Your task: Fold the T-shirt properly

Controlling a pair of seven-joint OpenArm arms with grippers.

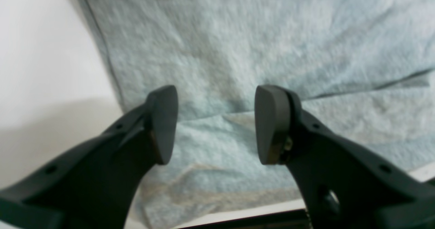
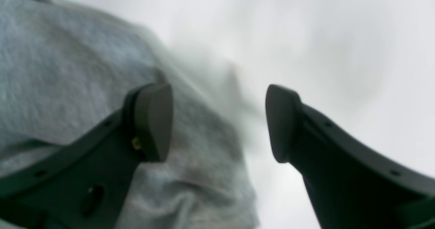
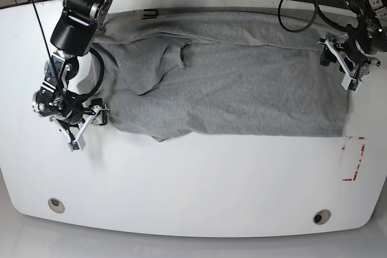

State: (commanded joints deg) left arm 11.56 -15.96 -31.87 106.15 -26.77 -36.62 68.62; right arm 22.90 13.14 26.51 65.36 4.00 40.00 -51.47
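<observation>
Two grippers, both spread w/ nothing pinched: I see left gripper (image 1: pixel 216 124) over the light heather-grey cotton T-shirt (image 3: pixel 230 83), right gripper (image 2: pixel 219 123) at its other edge. Shirt lies mostly flat across white tabletop (image 3: pixel 193 179), rumpled near right arm. Red rectangle marking (image 3: pixel 353 159) sits just off one corner; black cables (image 3: pixel 296 4) along far edge.

Brightness: even and bright overhead, white table (image 3: pixel 181 173) near washed out.
Shadows: soft, dim patch on the table left of the left gripper (image 1: pixel 216 124).
Glare: faint sheen along the table's near edge.
Blur: heavy in the right wrist view, T-shirt (image 2: pixel 61 72) smeared; milder in the left wrist view.
Focus: base view sharp.
Distortion: table edges bowed.
</observation>
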